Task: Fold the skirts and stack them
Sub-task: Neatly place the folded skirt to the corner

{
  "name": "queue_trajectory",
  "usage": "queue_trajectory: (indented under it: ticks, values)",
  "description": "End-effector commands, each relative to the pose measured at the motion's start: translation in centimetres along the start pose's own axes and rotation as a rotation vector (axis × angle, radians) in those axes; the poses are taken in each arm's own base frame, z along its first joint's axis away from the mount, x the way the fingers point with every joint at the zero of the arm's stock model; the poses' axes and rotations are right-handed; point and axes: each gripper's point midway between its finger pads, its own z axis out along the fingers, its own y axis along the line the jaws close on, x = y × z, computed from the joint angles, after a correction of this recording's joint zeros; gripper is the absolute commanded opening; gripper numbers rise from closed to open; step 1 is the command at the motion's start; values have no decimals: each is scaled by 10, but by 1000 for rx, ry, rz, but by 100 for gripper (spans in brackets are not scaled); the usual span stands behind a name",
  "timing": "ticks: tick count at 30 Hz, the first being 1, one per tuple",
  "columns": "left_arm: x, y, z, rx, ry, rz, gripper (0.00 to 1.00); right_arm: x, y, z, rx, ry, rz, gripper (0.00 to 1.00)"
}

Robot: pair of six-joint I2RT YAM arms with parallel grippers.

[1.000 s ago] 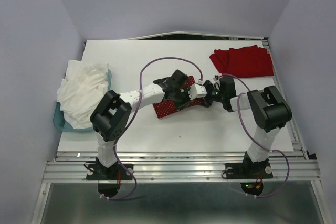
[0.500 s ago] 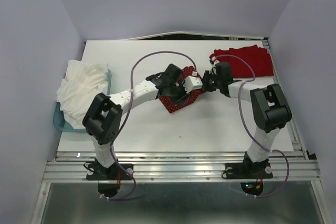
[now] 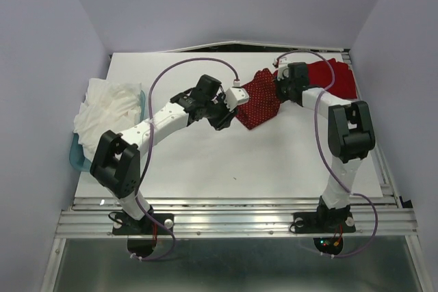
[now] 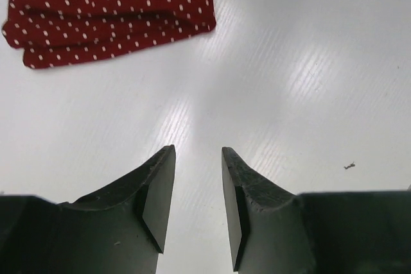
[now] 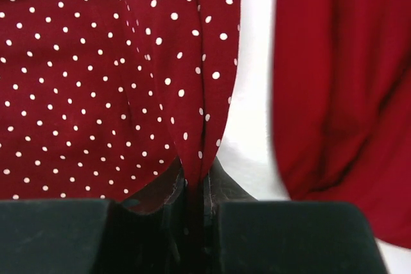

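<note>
On the white table (image 3: 205, 162), the plain red skirt (image 3: 339, 80) lay at the far right corner, with the folded polka-dot skirt (image 3: 256, 99) just beside it. This cloth looked soft and light (likely to sag from one edge), so it was best pinched at a fold. The right gripper (image 5: 194, 181) was clenched on the polka-dot skirt; the left gripper (image 4: 198, 153) stood released, holding nothing.

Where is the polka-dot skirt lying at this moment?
In the top view the polka-dot skirt lies right of the middle of the table, beside the plain red skirt, its edge pinched by the right gripper.
</note>
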Motion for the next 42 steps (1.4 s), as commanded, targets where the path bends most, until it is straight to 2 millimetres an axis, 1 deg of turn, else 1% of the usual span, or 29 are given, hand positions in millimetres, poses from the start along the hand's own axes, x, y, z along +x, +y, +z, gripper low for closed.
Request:
queue_trajectory:
  ticks: [1,3,4,6,7,8,9,10,13,14,15,21,22,23,24,25,26,27,29,30,31,32,33,34,35,38,39,41,42]
  values:
    - [-7,-8,-15,9,-41,-11,46,-54,-42,-8,110,-108,-139,1]
    - [-5,-7,-15,4,-37,-11,47,-67,-57,-12,137,-135,-137,1]
    - [-5,-6,-16,0,-39,-10,47,-73,-58,-13,139,-146,-140,1]
    - [-3,-6,-16,-3,-34,-7,47,-77,-74,-17,168,-155,-127,1]
    - [-3,-5,-16,-5,-33,-8,47,-86,-76,-20,176,-172,-129,1]
    - [-2,-5,-16,-6,-31,-7,47,-86,-85,-22,192,-174,-125,1]
    - [-1,-5,-17,-6,-30,-6,47,-89,-86,-22,200,-179,-121,1]
    - [-1,-5,-17,-8,-29,-5,47,-92,-104,-26,234,-186,-98,1]
    - [2,-5,-17,-8,-24,-7,47,-97,-124,-32,266,-202,-66,1]
    - [3,-5,-16,-7,-23,-7,47,-100,-135,-36,281,-213,-53,1]
    - [4,-5,-16,-6,-20,-9,47,-103,-135,-36,279,-219,-52,1]
    - [5,-5,-14,1,-12,-11,48,-112,-175,-52,322,-258,15,1]
    - [5,-5,-14,0,-12,-11,48,-115,-174,-52,318,-264,28,1]
    - [6,-4,-14,-2,-8,-10,48,-116,-182,-57,330,-273,42,1]
    - [6,-4,-14,-4,-8,-7,48,-113,-190,-59,331,-269,59,1]
    - [5,-4,-15,-2,-8,-3,48,-122,-190,-62,330,-288,73,1]
    - [6,-4,-15,-2,-4,-3,48,-122,-198,-65,337,-291,86,1]
    - [6,-3,-14,-3,-2,-3,48,-123,-197,-65,330,-289,95,1]
    - [8,-3,-13,3,5,-1,48,-124,-213,-70,347,-302,122,1]
    - [8,-4,-13,7,5,-2,48,-124,-213,-69,342,-298,127,1]
    - [7,-4,-13,8,4,-2,48,-119,-220,-69,348,-290,147,1]
    - [8,-4,-13,8,7,-4,48,-118,-228,-72,357,-293,159,1]
    - [7,-4,-14,8,4,-4,48,-115,-232,-73,360,-291,169,1]
    - [8,-4,-13,9,7,-4,48,-115,-232,-72,357,-292,178,1]
    - [8,-4,-14,10,5,-3,48,-107,-244,-74,373,-284,204,1]
    - [9,-4,-15,8,10,-4,48,-93,-255,-72,372,-267,257,1]
    - [9,-3,-16,6,10,-5,48,-83,-262,-72,377,-251,279,1]
    - [11,-2,-16,5,19,-10,48,-72,-268,-70,377,-237,312,1]
    - [11,-2,-16,7,18,-6,48,-61,-273,-69,377,-222,331,1]
